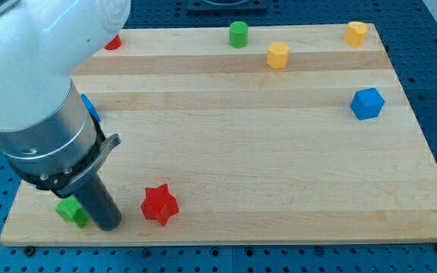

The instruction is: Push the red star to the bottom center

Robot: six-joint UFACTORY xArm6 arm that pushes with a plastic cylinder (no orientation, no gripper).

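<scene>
The red star (159,205) lies on the wooden board (264,152) near the bottom edge, left of centre. My tip (108,224) rests on the board just to the star's left, a small gap apart. A green block (71,210) sits right beside the rod on its left, partly hidden by it.
A blue block (90,107) peeks from behind the arm at the left. A red block (113,42) is at the top left, mostly hidden. A green cylinder (238,34), two yellow blocks (278,55) (356,33) and a blue cube (367,103) lie toward the top and right.
</scene>
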